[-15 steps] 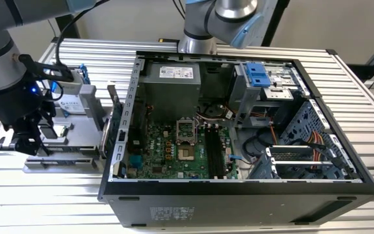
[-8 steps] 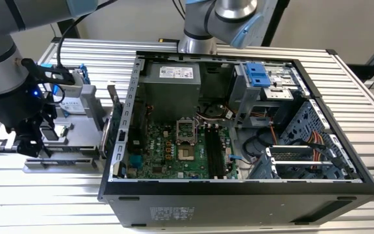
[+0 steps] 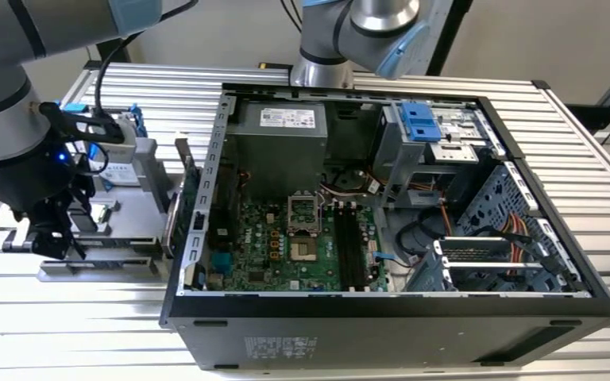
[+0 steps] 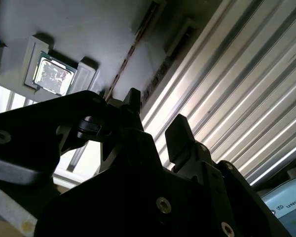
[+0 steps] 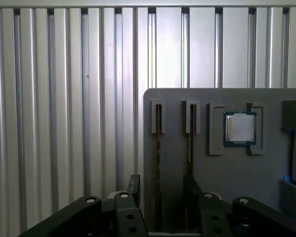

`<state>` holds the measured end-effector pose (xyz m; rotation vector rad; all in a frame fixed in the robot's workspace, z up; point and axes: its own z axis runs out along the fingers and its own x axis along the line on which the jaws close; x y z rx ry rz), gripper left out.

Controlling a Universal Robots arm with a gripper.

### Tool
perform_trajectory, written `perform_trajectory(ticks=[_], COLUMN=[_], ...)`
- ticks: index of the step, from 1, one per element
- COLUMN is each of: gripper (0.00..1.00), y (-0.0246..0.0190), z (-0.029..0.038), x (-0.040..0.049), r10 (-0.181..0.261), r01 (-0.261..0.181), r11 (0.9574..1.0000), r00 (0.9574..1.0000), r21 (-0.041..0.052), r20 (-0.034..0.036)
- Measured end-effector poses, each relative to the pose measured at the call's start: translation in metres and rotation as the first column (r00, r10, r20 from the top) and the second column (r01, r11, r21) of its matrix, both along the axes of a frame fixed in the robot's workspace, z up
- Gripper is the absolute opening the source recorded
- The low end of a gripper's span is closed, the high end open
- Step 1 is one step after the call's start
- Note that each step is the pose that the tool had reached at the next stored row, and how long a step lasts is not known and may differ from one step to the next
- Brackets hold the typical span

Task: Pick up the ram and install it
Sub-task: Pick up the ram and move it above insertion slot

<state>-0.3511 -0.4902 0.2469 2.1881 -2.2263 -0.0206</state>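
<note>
End effector (image 5: 162, 181), released and empty, hovers above the gray holder (image 5: 227, 173) on the desk (image 5: 64, 98); the ram (image 5: 158, 143) stands on edge in its slot, in line with the finger gap. Risk: an off-centre descent would likely strike the neighbouring stick (image 5: 190, 133).

Processor (image 5: 239, 128) in tray (image 5: 177, 168) — beside ram (image 5: 190, 143)

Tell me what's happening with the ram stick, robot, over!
Gripper open over the grey tray. Ram on edge in its slot, between the fingers, not gripped. Square chip off to the side, nothing blocking.
</note>
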Motion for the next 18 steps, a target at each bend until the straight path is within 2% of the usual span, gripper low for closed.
perform_trajectory(ticks=[18], gripper=[1.0], y=[0.0], z=[-0.0151], x=[0.0], r10=[-0.008], r01=[0.008], r11=[1.0], r00=[1.0], r21=[0.0], r20=[0.0])
